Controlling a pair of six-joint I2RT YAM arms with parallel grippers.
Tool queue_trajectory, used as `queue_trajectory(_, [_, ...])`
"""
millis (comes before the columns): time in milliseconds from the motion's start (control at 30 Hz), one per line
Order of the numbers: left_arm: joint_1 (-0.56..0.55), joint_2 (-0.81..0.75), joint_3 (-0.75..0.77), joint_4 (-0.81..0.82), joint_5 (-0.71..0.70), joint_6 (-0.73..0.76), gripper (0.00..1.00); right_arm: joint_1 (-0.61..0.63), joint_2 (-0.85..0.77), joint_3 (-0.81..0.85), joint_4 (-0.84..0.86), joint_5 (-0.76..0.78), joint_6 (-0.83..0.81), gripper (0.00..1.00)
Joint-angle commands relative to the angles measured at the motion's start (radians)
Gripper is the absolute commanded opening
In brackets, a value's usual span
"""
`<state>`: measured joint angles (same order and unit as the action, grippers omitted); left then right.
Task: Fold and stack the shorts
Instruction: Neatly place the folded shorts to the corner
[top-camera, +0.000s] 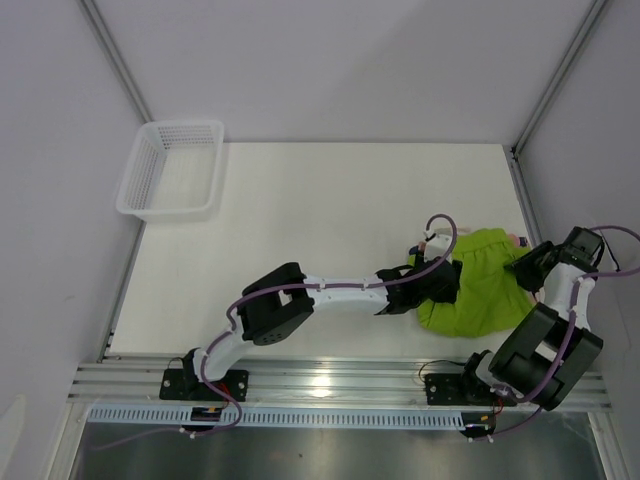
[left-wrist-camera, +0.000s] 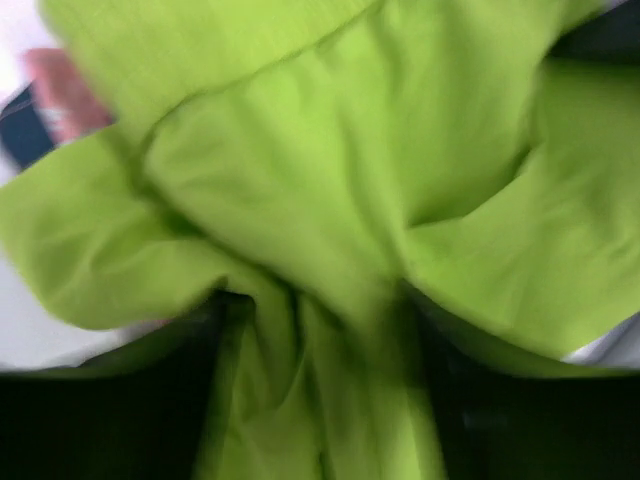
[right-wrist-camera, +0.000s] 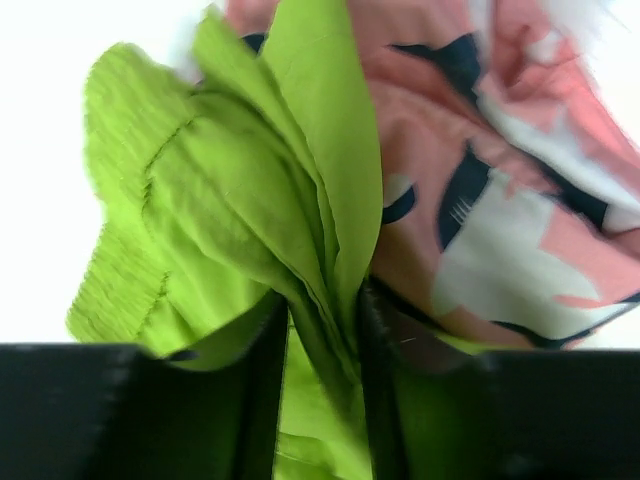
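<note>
The left arm reaches low from its base at 7 o'clock across the table (top-camera: 330, 220) toward 3 o'clock. The left gripper (top-camera: 443, 283) sits at the 9 o'clock edge of the lime-green shorts (top-camera: 480, 285), with cloth bunched between its fingers, but it is opening and does not clamp. The shorts lie crumpled at the table's 4 o'clock side, long axis about 7 to 1 o'clock, with the coral-pink shorts (right-wrist-camera: 480, 200) peeking out at the far edge. The right arm is folded tightly over its base, and the right gripper (top-camera: 522, 268) at 3 o'clock pinches a green fold in a narrow gap.
</note>
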<state>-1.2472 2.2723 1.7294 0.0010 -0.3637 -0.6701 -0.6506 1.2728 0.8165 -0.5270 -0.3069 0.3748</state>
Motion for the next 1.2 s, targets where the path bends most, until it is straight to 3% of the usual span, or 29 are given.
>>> queue_trajectory(0, [0.006, -0.101, -0.085, -0.024, -0.083, -0.034, 0.87, -0.018, 0.011, 0.062, 0.029, 0.064, 0.019, 0.43])
queue_trajectory(33, [0.014, -0.126, -0.121, -0.024, -0.083, -0.031, 0.96, -0.017, 0.007, 0.078, 0.018, 0.089, 0.029, 0.46])
queue_trajectory(100, [0.041, -0.189, -0.151, -0.05, -0.086, -0.023, 0.99, -0.006, -0.013, 0.108, -0.023, 0.182, 0.047, 0.61])
queue_trajectory(133, [0.052, -0.209, -0.148, -0.068, -0.089, -0.022, 0.99, 0.003, -0.027, 0.133, -0.034, 0.215, 0.073, 0.74])
queue_trajectory(300, [0.11, -0.347, -0.217, -0.192, -0.136, 0.0, 0.99, 0.086, -0.127, 0.188, -0.033, 0.27, 0.102, 0.79])
queue_trajectory(400, [0.144, -0.495, -0.357, -0.168, -0.155, 0.024, 0.99, 0.175, -0.138, 0.228, -0.024, 0.175, 0.075, 0.79])
queue_trajectory(433, [0.158, -0.579, -0.423, -0.156, -0.129, 0.03, 0.99, 0.225, -0.141, 0.224, -0.005, 0.069, 0.063, 0.8])
queue_trajectory(567, [0.248, -0.794, -0.605, -0.114, -0.052, 0.072, 0.99, 0.32, -0.171, 0.12, 0.105, -0.136, 0.062, 0.83])
queue_trajectory(733, [0.342, -1.063, -0.838, -0.102, -0.008, 0.078, 0.99, 0.442, -0.224, -0.019, 0.333, -0.254, 0.102, 0.81])
queue_trajectory(800, [0.374, -1.193, -0.945, -0.09, -0.035, 0.095, 0.99, 0.544, -0.236, -0.069, 0.418, -0.262, 0.089, 0.82])
queue_trajectory(867, [0.399, -1.299, -1.043, -0.084, -0.052, 0.136, 0.99, 0.664, -0.256, -0.089, 0.461, -0.223, 0.055, 0.88])
queue_trajectory(967, [0.411, -1.384, -1.122, -0.14, -0.139, 0.138, 0.99, 0.799, -0.291, -0.114, 0.487, -0.042, 0.02, 1.0])
queue_trajectory(1000, [0.413, -1.439, -1.145, -0.142, -0.168, 0.138, 0.99, 0.88, -0.302, -0.116, 0.493, 0.083, 0.012, 0.99])
queue_trajectory(1067, [0.414, -1.488, -1.204, -0.141, -0.187, 0.129, 0.99, 0.962, -0.326, -0.146, 0.516, 0.187, -0.022, 0.99])
queue_trajectory(1167, [0.414, -1.57, -1.294, -0.13, -0.213, 0.129, 0.99, 1.141, -0.384, -0.243, 0.658, 0.407, -0.103, 0.99])
